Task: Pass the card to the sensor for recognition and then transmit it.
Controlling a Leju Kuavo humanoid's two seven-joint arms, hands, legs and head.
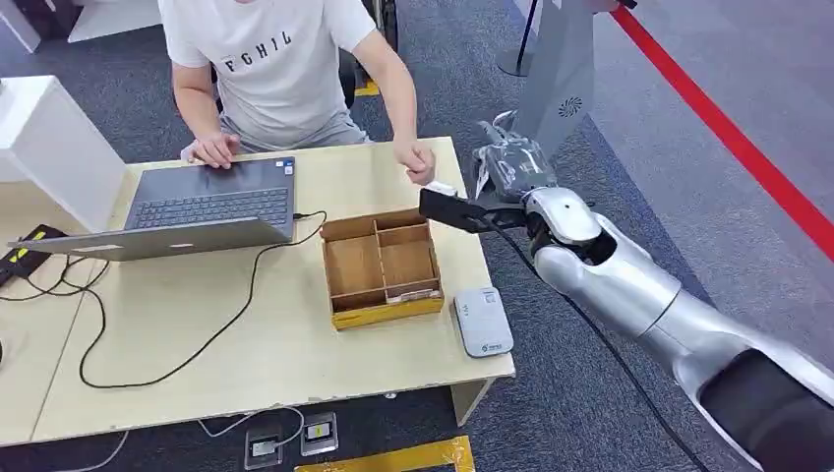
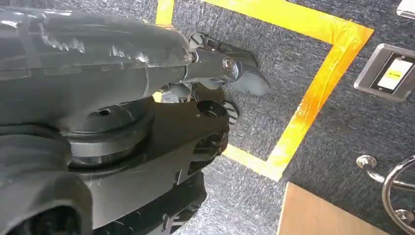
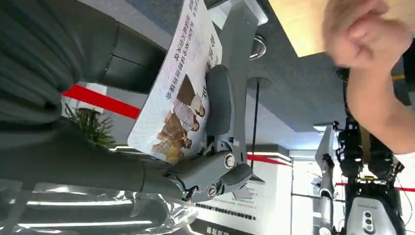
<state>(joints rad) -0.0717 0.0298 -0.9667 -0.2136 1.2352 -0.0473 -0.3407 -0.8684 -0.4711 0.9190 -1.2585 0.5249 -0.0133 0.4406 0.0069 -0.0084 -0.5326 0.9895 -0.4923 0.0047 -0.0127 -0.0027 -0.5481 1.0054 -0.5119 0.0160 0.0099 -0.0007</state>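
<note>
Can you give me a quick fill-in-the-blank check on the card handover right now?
1. The right hand grips the flat printed card, holding it toward the person's ____.
2. The partitioned cardboard box lies between the grey laptop and the ____ card reader.
3. The laptop's lid is ____.

Missing: hand; white; open

The person's white T-shirt (image 1: 270, 59) reads "FGHIL" in dark letters across the chest.

Table (image 1: 177, 344): laptop (image 1: 197, 208), box (image 1: 382, 267), sensor (image 1: 483, 321)
</note>
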